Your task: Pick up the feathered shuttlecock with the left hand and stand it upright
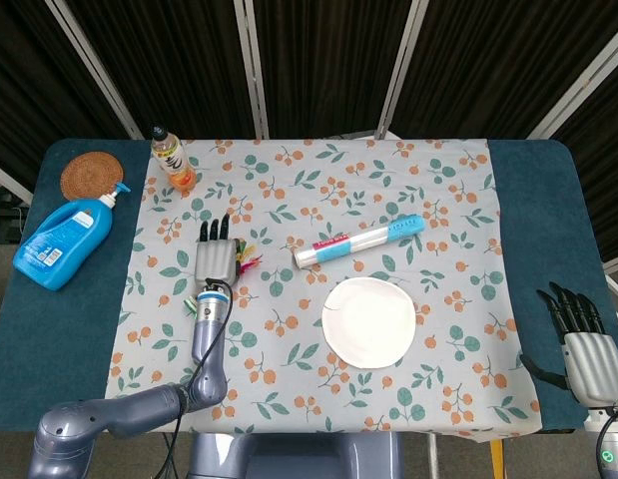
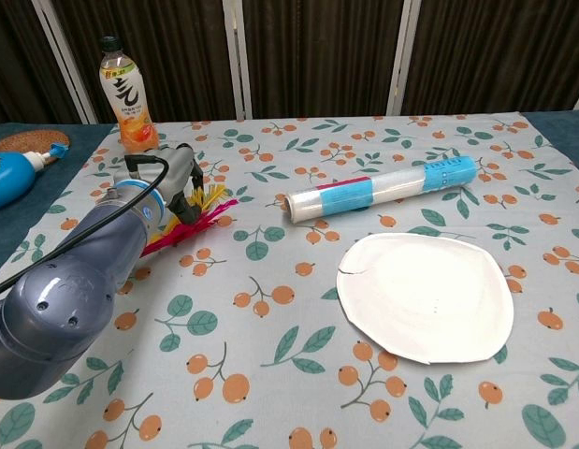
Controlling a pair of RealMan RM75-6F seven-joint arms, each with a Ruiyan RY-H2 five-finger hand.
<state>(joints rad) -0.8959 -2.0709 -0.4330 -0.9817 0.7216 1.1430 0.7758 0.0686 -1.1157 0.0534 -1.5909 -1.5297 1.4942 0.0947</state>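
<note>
Left hand (image 1: pixel 216 255) lies flat over the feathered shuttlecock (image 2: pixel 197 217), fingers stretched out toward the far edge; can't tell if it grips it. Shuttlecock lies on its side on the floral tablecloth (image 1: pixel 408 180), pink and yellow feathers poking out at the hand's right. Orange drink bottle (image 1: pixel 175 163) beyond it, blue pump bottle (image 1: pixel 64 239) and woven coaster (image 1: pixel 91 176) further left. Plastic-wrap roll (image 1: pixel 358 241) and white paper plate (image 1: pixel 368 320) lie to the right. Right hand (image 1: pixel 580 339) off the table's near right corner, fingers spread, empty.
</note>
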